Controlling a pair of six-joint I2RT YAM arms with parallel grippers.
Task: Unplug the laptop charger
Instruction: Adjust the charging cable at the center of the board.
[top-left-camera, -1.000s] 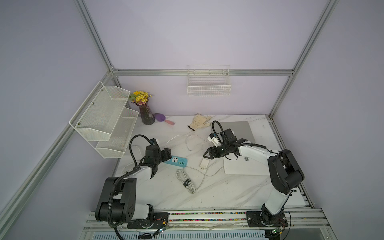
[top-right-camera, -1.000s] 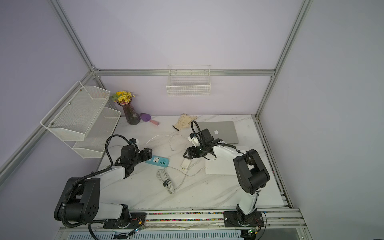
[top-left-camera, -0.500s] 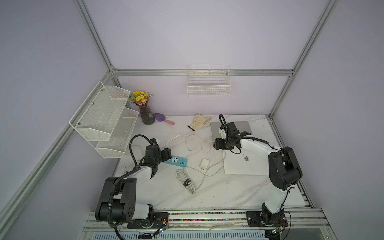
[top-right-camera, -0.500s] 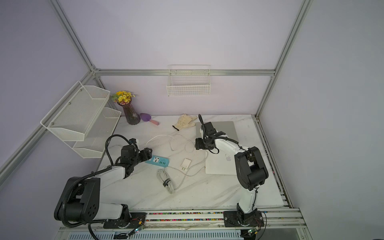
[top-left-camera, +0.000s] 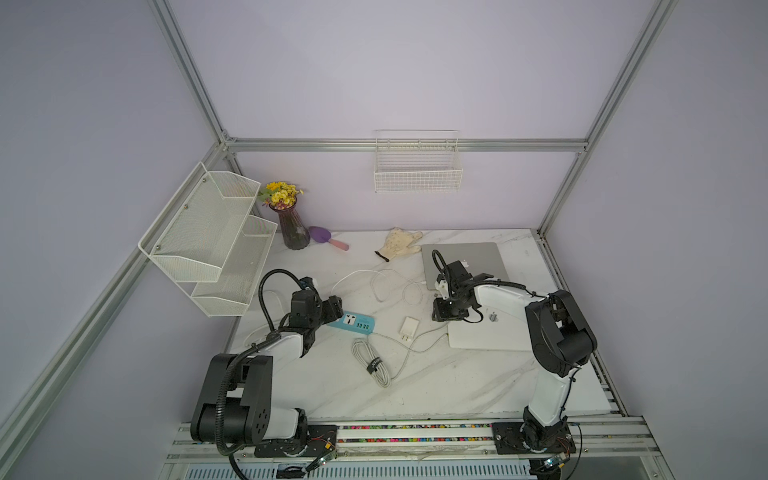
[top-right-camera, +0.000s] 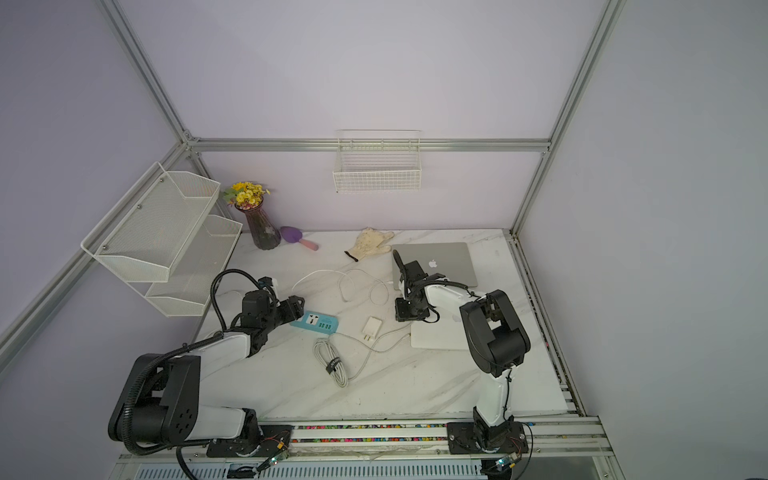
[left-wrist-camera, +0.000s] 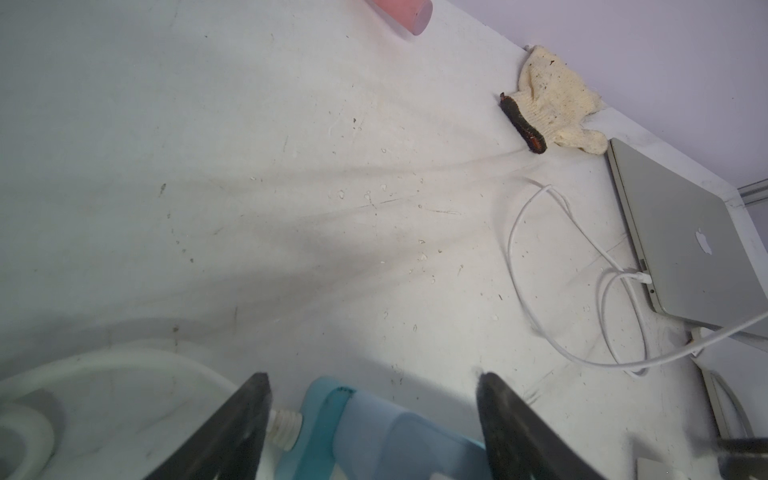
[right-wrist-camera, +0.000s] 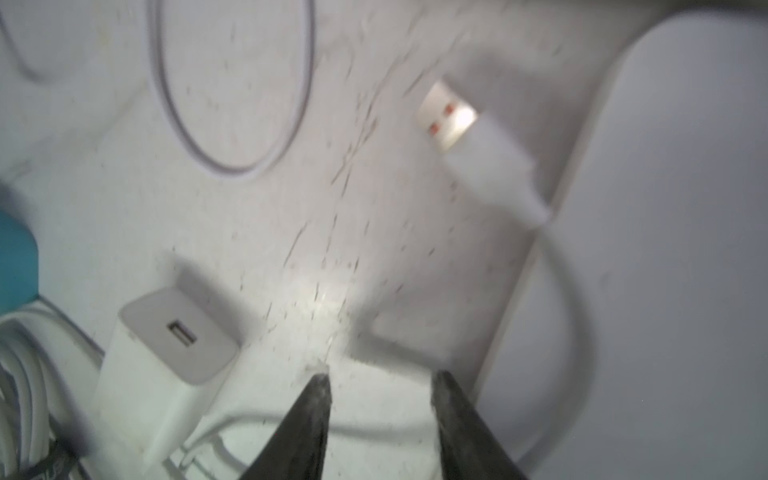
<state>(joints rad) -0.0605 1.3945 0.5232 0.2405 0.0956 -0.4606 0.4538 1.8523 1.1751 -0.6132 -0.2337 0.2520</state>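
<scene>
**Light brick, limp cord: grip the hard shell, never the wire**

Charger brick (top-left-camera: 409, 328) flat on the table (top-left-camera: 436, 386), between the teal power strip (top-left-camera: 351, 322) and a white slab (top-left-camera: 486, 338), prongs bare and out of the strip. In the right wrist view, an empty USB socket on its end face, and a loose USB plug (right-wrist-camera: 457, 120) just beside the slab's edge. Thin white cable (top-left-camera: 374, 282) in slack loops toward the closed laptop (top-left-camera: 463, 259), with a small connector (left-wrist-camera: 638, 276) seated in the laptop's side port. Cord-to-end pairing not traceable in these views.

Right gripper (right-wrist-camera: 380, 380) low over the table near the brick, fingers apart, nothing pinched between them. Left gripper (left-wrist-camera: 372, 380) spread wide astride the end of the power strip; contact with it unclear.

Probably little weight anywhere here. Hard, smooth, boxy brick, apt to skate on the marble. Soft, springy cord, apt to slip through the pads and drag the brick along. Best to pinch the connector's stiff shell right at the port and pull straight out along the table, not by the wire. Worth bracing the laptop against sliding with the pull.
</scene>
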